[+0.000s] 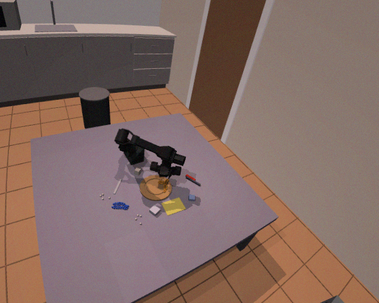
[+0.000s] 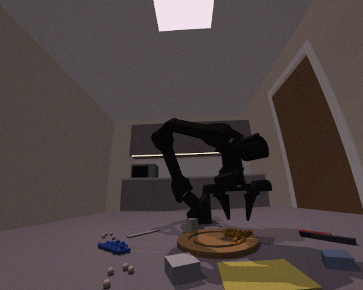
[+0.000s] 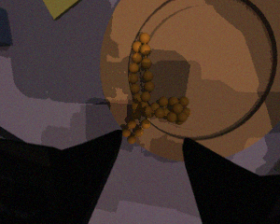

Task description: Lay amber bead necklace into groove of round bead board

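Observation:
The amber bead necklace (image 1: 165,187) (image 2: 238,232) (image 3: 146,75) lies bunched on one side of the round bead board (image 1: 146,194) (image 2: 206,250) (image 3: 118,61). In the wrist view one doubled strand runs along the groove's left side, a clump lies inside the ring, and a short tail reaches the board's outer edge. Most of the groove shows without beads. My gripper (image 2: 238,219) (image 3: 152,139) is partly open, with nothing between its fingertips. It hangs above the necklace side of the board, clear of the beads. In the top view the arm hides the fingertips.
A blue bead necklace (image 1: 120,206) (image 2: 114,246), white beads and a white stick (image 1: 117,186) lie left of the board. A white block (image 1: 155,209) (image 2: 181,267), yellow sheet (image 1: 173,206) and blue block (image 1: 191,197) lie in front. A red and black pen (image 1: 192,180) lies right, a small pale block (image 1: 138,170) behind.

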Controlling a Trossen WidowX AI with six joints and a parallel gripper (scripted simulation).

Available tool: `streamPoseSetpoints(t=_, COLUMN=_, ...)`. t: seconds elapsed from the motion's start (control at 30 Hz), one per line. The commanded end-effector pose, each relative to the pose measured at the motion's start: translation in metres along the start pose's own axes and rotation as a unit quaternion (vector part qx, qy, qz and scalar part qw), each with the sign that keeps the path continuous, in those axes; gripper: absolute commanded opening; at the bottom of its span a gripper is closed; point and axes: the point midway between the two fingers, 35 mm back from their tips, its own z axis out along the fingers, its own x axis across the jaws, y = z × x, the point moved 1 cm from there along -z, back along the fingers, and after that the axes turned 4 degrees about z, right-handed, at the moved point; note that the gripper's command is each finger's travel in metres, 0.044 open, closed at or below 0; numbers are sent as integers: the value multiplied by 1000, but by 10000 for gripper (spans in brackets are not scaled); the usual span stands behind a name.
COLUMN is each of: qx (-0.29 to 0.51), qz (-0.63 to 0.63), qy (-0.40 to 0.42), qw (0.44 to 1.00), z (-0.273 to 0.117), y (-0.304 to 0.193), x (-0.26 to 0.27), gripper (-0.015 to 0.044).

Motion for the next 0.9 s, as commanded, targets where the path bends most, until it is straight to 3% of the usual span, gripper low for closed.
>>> streamPoseSetpoints(t=0.0, qx=5, qz=299, qy=-1, qw=954, z=-5, y=-11, x=12, gripper=250)
streamPoseSetpoints(t=0.87, qx=7, qz=302, qy=2, qw=953, z=4, y=-10, x=14, gripper=250)
